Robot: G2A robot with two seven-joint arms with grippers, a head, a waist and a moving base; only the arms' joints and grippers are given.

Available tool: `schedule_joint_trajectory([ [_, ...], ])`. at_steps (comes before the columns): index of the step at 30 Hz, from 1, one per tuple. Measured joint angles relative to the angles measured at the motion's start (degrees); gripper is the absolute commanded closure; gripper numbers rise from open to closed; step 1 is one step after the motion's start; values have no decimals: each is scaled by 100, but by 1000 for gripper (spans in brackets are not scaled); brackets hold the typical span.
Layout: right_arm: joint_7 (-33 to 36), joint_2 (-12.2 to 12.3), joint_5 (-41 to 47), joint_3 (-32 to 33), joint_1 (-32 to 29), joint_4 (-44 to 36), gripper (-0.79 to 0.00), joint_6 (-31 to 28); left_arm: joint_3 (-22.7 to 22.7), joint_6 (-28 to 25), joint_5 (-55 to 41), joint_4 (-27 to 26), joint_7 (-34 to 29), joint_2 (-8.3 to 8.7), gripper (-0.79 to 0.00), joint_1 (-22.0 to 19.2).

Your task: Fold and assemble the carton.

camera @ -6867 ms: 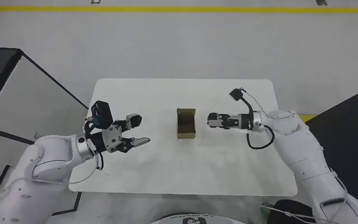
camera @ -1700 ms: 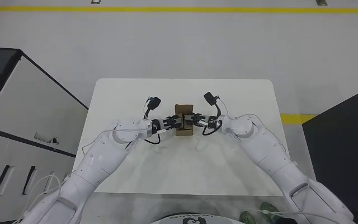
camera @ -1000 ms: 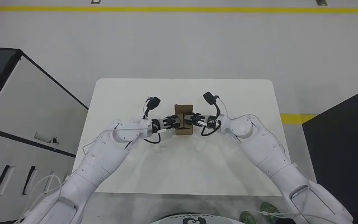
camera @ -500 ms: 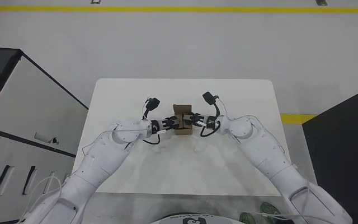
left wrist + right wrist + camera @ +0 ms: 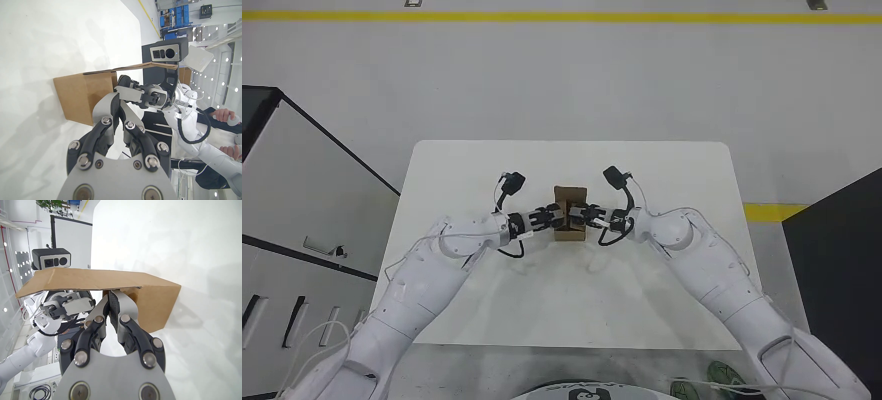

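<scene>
Carton stands mid-counter, body squared up, long flap sticking out unfolded. My left gripper and right gripper both clenched, tips at opposite sides of carton. My judgement: roughly midway, with side flaps to tuck and lid to close.

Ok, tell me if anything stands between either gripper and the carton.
Nothing visible does. The left gripper and the right gripper are both right at the open top of the carton, one on each side, beside its upright flap.
</scene>
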Motion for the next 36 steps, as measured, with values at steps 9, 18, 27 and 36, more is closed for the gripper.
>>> schedule_joint_trajectory([
  [9,-5,12,-32,118,-61,-133,0,17,40,236,167,31,122,-38,0,-44],
  [18,-49,38,-102,257,-159,-295,0,28,116,313,317,148,164,-82,0,-100],
  [27,-55,12,-132,260,-140,-245,0,64,119,283,343,233,171,-114,0,-127],
  [36,-12,-66,-144,126,-4,40,0,174,68,230,345,229,150,-126,0,-99],
])
